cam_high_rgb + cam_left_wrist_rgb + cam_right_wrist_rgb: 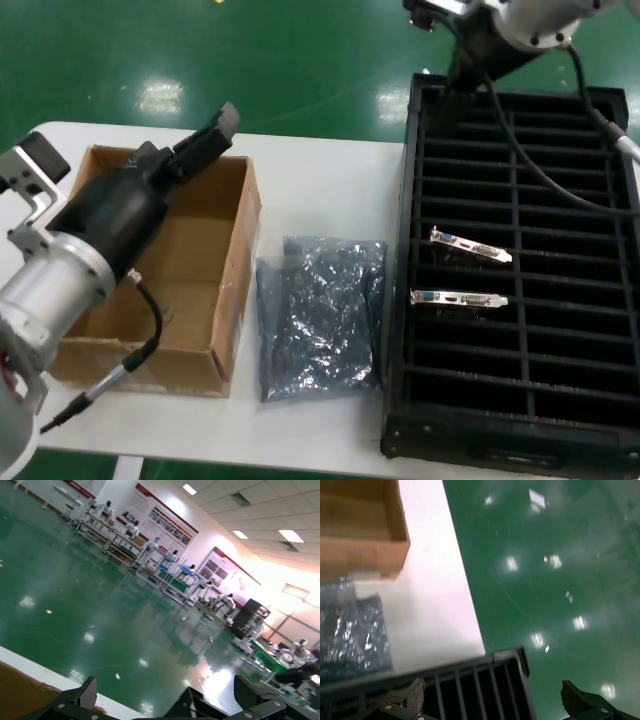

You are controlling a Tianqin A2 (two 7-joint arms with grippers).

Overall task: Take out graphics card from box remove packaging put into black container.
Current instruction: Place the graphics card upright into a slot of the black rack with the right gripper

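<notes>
— White table, green floor behind: we see both graphics cards slotted in the black container, bags flat beside the box.

— Probably not finished — left gripper over the box, right gripper above the container's far edge, both with jaws apart, holding nothing.

You have a white tabletop against a glossy green floor speckled with pale light reflections. On it, the box is plain brown cardboard. Just beside the box, the packaging is crinkly grey-blue with silvery glints. Beyond the packaging, the container is black, striped by thin dark bars. Inside the container, two cards show silver brackets, each with a blue port. Over the box, your left tool is black on a silver arm.
</notes>
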